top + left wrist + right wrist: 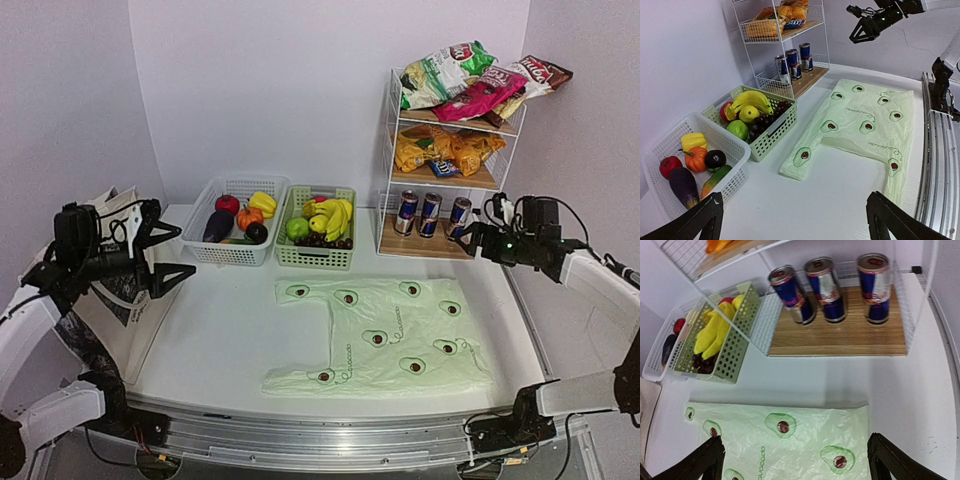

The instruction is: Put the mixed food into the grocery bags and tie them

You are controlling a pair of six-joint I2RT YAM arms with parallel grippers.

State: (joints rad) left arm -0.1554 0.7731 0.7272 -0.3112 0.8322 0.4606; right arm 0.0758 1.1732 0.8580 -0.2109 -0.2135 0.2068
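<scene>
The task looks to be at its very start. The plastic bag (380, 340) lies flat and unopened on the table (230, 340), near and to the right of the middle, with nothing in it. The canvas tote (105, 300) slumps at the left edge of the table, just beside the left gripper (186, 251); whether anything is inside it cannot be told.

The food all sits away from the bags. The bananas (333, 215) and grapes (327, 241) are in the green basket (312, 258) at the far middle. The cans (429, 213) stand on the bottom board of the wire shelf (392, 130) at the far right, the orange crisp packets (445, 150) lie on the middle board and the green-white packet (440, 72) on top. By that reading the picking, bagging and tying are all left to do.

The left gripper hangs over the left side of the table, jaws spread wide and empty. The right gripper (468, 237) hangs in the air just in front of the cans, equally wide and empty.

Only the view from above shows the tote plainly, along with the top shelf. The left wrist view looks down into the white basket (740, 150) and picks out the eggplant (684, 184) there. The right wrist view shows the three cans close up, side by side and not touching, with the far edge of the plastic bag on the table below them
</scene>
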